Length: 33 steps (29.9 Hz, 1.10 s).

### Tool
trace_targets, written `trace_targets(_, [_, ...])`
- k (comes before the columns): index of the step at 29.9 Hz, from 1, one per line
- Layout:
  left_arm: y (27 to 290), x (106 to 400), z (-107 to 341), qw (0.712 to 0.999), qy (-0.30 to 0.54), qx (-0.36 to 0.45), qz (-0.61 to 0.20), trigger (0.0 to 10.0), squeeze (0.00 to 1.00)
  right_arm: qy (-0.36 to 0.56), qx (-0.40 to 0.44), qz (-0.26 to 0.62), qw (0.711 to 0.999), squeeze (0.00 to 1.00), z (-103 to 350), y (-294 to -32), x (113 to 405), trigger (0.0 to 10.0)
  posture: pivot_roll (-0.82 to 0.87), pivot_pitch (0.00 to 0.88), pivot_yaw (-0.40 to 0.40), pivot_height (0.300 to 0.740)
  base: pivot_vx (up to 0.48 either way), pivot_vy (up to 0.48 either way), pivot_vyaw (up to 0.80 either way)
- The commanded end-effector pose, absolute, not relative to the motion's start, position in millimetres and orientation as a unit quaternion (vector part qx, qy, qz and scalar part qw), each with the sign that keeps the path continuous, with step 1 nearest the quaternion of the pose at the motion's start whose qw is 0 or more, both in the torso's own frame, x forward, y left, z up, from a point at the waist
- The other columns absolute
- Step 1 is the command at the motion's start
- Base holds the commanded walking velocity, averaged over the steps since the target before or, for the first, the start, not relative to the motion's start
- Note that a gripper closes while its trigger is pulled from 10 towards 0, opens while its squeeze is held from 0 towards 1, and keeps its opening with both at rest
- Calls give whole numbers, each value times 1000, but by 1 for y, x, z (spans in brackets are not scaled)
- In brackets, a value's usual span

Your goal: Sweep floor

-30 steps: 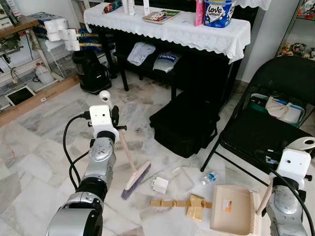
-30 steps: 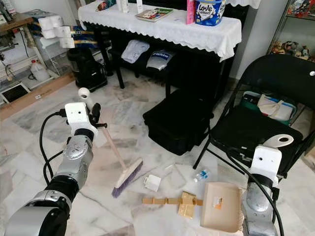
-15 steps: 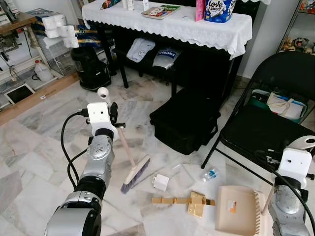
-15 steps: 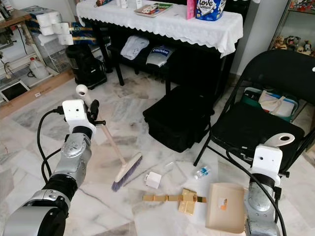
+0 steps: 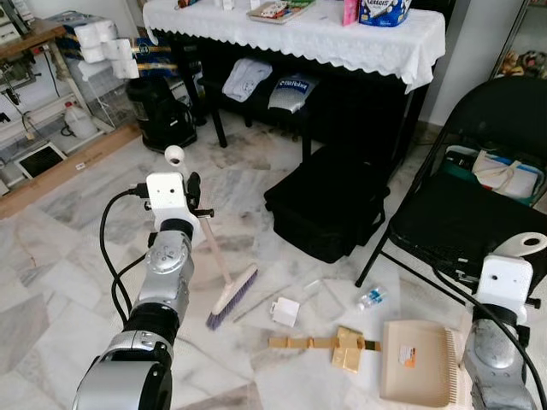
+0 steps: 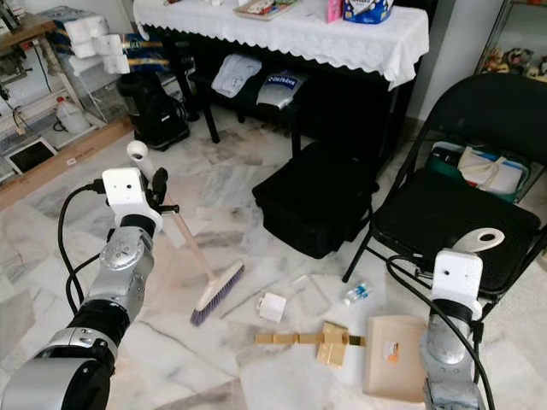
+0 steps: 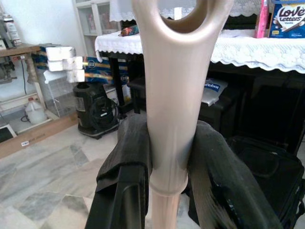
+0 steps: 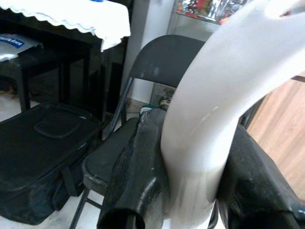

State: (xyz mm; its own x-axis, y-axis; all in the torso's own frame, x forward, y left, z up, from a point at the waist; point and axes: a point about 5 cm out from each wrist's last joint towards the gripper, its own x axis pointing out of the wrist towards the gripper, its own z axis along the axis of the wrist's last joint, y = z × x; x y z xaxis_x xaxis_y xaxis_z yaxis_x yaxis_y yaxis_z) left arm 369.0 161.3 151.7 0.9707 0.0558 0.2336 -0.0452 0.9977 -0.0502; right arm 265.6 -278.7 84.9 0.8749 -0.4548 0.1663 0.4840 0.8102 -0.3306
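Observation:
My left gripper (image 5: 190, 195) is shut on the pale handle (image 7: 170, 119) of a hand broom. The broom's purple-bristled head (image 5: 232, 296) rests on the marble floor. My right gripper (image 8: 190, 191) is shut on the white handle (image 8: 200, 133) of a beige dustpan (image 5: 416, 363), which lies flat on the floor at the lower right. Between broom and dustpan lies the litter: a small white box (image 5: 285, 312), a cardboard strip with a gold wrapper (image 5: 332, 344), a small plastic bottle (image 5: 371, 298) and a clear wrapper (image 5: 313, 289).
A black bag (image 5: 329, 205) sits on the floor just behind the litter. A black folding chair (image 5: 453, 222) stands to the right, near the dustpan. A table with a white cloth (image 5: 299, 34) lines the back; a black appliance (image 5: 162, 115) stands at the back left.
The whole view has shifted a little as the camera moved. The broom head sits slightly further left of the white box. Both grippers keep their hold.

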Motion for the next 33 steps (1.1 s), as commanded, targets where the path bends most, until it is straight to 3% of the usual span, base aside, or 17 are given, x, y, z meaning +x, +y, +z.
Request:
trace_targets(1, [170,369,161,990,-138,-16,30,10000,0,-57,-196,-239,949,0,89,-275,269,10000,-83,85,146,740,0,0,0])
trace_targets(33, [200,357,165,989,-141,15,38,10000,0,-33,-187,-207,960,0,50,-252,255,10000,-39,110,146,740,0,0,0])
